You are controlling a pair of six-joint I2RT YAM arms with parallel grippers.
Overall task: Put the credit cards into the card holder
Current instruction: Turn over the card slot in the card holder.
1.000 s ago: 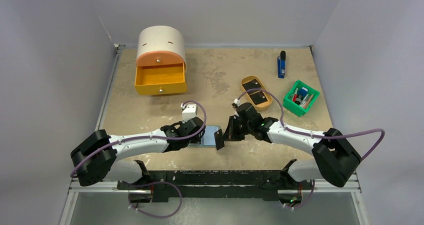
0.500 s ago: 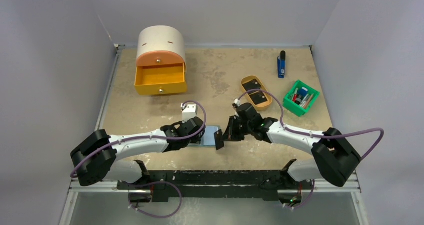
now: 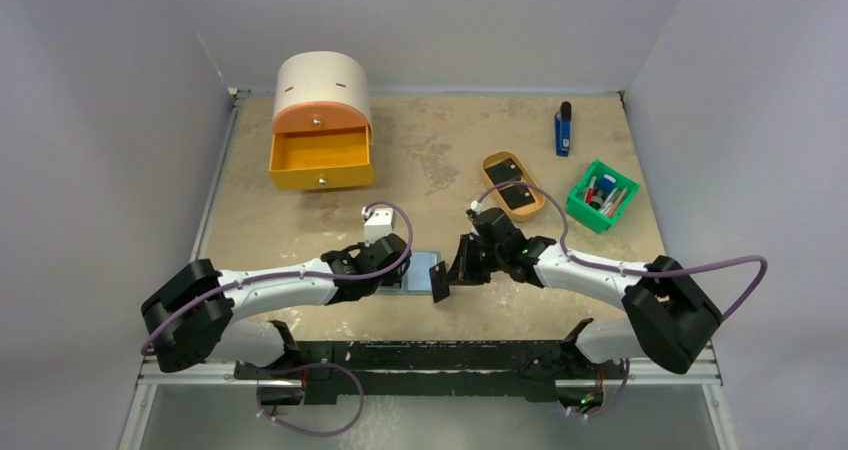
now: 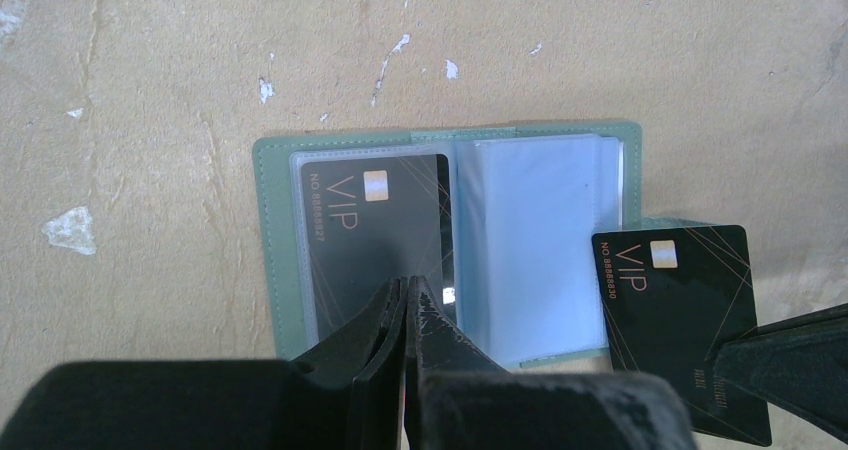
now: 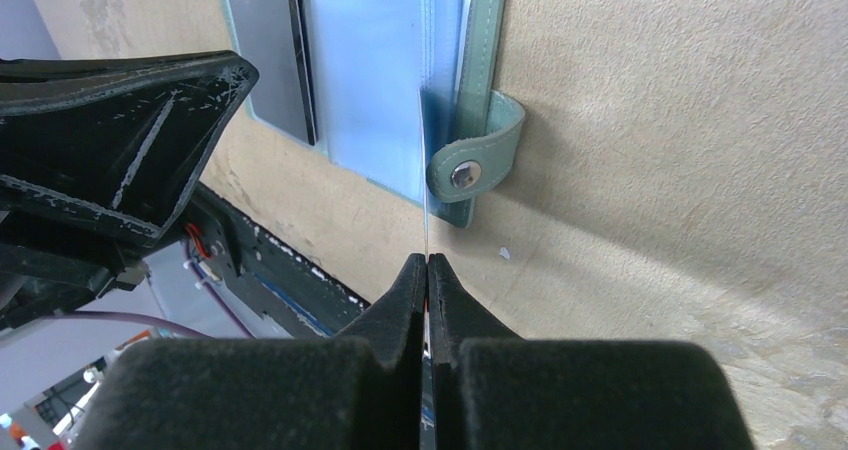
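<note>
The card holder (image 4: 275,260) lies open on the table, grey-green with pale blue inner sleeves. One black credit card (image 4: 375,230) sits in its left sleeve. My left gripper (image 4: 408,282) is shut, its tips over that left page. My right gripper (image 5: 427,260) is shut on a second black credit card (image 4: 680,310), held on edge at the holder's right edge, beside the snap tab (image 5: 470,165). In the top view the holder (image 3: 420,267) lies between the left gripper (image 3: 392,275) and the right gripper (image 3: 455,270). Two more black cards (image 3: 519,196) lie in the tan tray.
The tan oval tray (image 3: 490,160) stands behind the right arm. A green bin (image 3: 578,202) of small items is at the right. A blue-and-black stick (image 3: 564,128) lies at the back right. An orange drawer box (image 3: 321,135) with an open drawer is at the back left.
The right gripper with its card has edged slightly to the front right. The left arm has not moved.
</note>
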